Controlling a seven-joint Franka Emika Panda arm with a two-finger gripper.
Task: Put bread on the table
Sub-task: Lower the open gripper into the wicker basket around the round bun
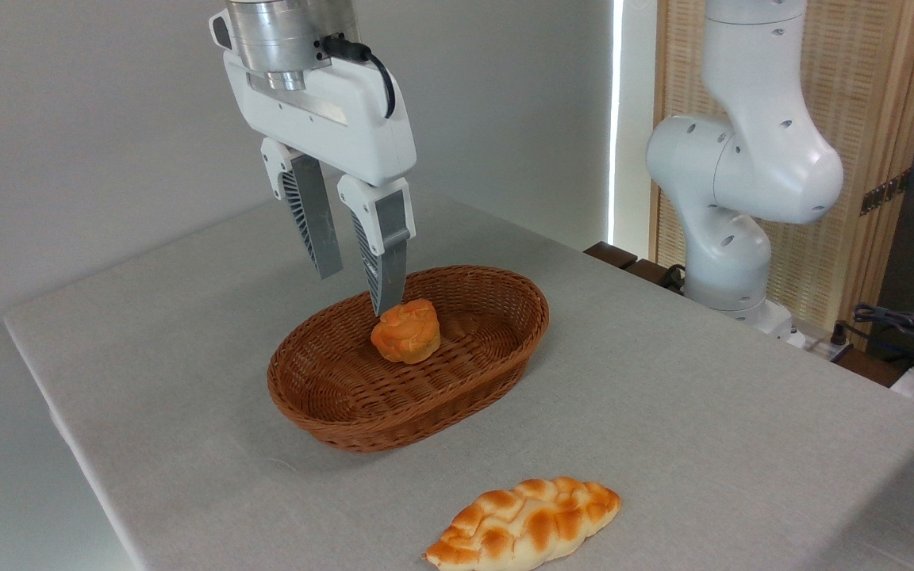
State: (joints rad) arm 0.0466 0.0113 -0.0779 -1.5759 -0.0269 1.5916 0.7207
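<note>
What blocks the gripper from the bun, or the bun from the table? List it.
Nothing visible lies between the open gripper and the bun. The basket wall surrounds the bun, so it must be lifted over the rim to reach the table.

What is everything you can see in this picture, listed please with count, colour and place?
bread: one, orange-golden, inside the basket.
basket: one, brown wicker, oval, at the middle of the table.
braided loaf: one, white and brown, on the table near the front edge.
table: one, light grey cloth surface.
slatted screen: one, pale wood, back right.
cables: dark, at the right edge.
robot arm: one, white, standing at the right behind the table.
gripper: one, white with grey fingers, open, above the basket by the bread.
</note>
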